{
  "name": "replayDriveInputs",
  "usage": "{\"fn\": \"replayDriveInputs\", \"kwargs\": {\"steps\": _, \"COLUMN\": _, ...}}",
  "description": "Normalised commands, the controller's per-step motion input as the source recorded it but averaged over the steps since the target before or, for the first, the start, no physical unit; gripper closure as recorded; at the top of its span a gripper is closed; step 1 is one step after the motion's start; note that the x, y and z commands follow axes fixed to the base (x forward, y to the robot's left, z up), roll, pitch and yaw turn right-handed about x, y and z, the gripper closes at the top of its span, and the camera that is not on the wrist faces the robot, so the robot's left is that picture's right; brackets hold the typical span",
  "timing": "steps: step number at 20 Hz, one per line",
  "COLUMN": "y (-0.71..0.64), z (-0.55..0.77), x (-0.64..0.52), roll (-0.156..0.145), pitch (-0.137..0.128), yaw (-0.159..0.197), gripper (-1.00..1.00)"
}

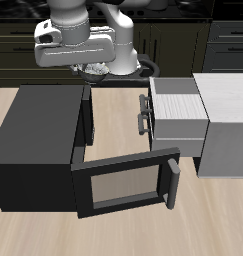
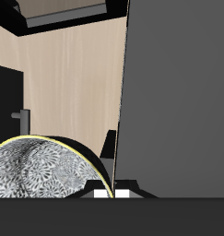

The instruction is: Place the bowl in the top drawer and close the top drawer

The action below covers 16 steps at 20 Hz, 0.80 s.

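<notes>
Step 1 of 2, transport: gripper (image 1: pixel 96 72) grasping the bowl (image 2: pixel 35 180) (rim pinched). Next: carry over the open top drawer (image 1: pixel 178 110), release.

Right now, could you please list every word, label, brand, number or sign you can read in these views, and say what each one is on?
None: no readable text shows in either view.
The bowl carries only a speckled pattern, no lettering.
The top drawer, the black box cabinet and the gripper show plain surfaces.
</notes>
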Motion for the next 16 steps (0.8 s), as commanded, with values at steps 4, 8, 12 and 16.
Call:
{"fn": "replayDriveInputs", "kwargs": {"steps": 4, "y": 0.15, "z": 0.12, "x": -0.09, "roll": -0.017, "pitch": -0.037, "yaw": -0.013, "gripper": 1.00}}
{"fn": "replayDriveInputs", "kwargs": {"steps": 8, "y": 0.20, "z": 0.17, "x": -0.15, "roll": -0.065, "pitch": -0.075, "yaw": -0.025, "gripper": 1.00}}
{"fn": "replayDriveInputs", "kwargs": {"steps": 12, "y": 0.20, "z": 0.03, "x": -0.08, "roll": -0.027, "pitch": -0.036, "yaw": -0.026, "gripper": 1.00}}
{"fn": "replayDriveInputs", "kwargs": {"steps": 16, "y": 0.46, "z": -0.08, "x": -0.11, "roll": -0.047, "pitch": -0.048, "yaw": -0.002, "gripper": 1.00}}
